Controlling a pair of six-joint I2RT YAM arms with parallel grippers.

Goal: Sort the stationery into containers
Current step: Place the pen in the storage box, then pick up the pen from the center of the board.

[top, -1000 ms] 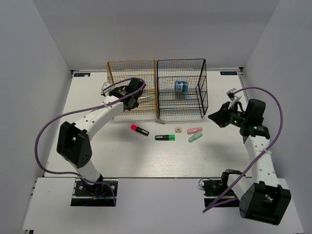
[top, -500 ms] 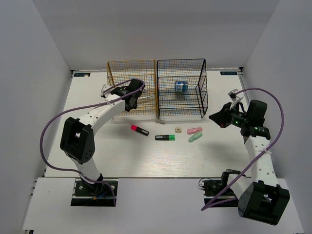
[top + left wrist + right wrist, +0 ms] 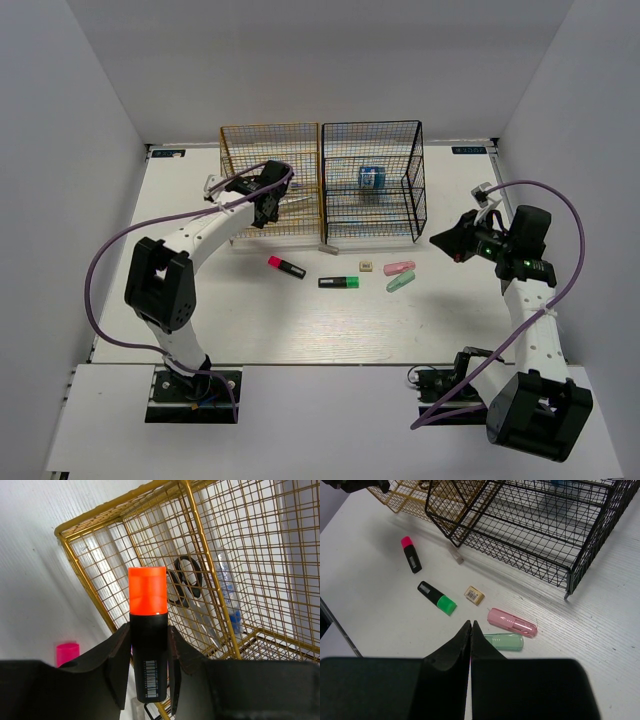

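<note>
Clamped at mid-barrel between the fingers of the left gripper (image 3: 148, 645): a black marker with an orange-red cap (image 3: 148, 640), barcode label on the barrel, cap upward in the wrist view, just in front of the yellow-orange rack (image 3: 270, 135). Inside that rack, on the mesh: black-handled scissors (image 3: 187, 587) and a clear pen with a blue end (image 3: 227, 595). Touching the rack's right side: the black rack (image 3: 372, 125), with a blue roll (image 3: 371, 177) on a shelf. In front of the yellow-orange rack, flat on the table (image 3: 250, 320): a pink-ended marker (image 3: 286, 266); farther right of it, a green-ended marker (image 3: 340, 282), a beige cube (image 3: 368, 266), a pink piece (image 3: 399, 268) and a mint piece (image 3: 399, 283) side by side. Well to the right of the rack: the right gripper (image 3: 470, 630), fingers pressed together on nothing. Underneath, a plain white matte tabletop; around it, pale grey walls on three sides.
</note>
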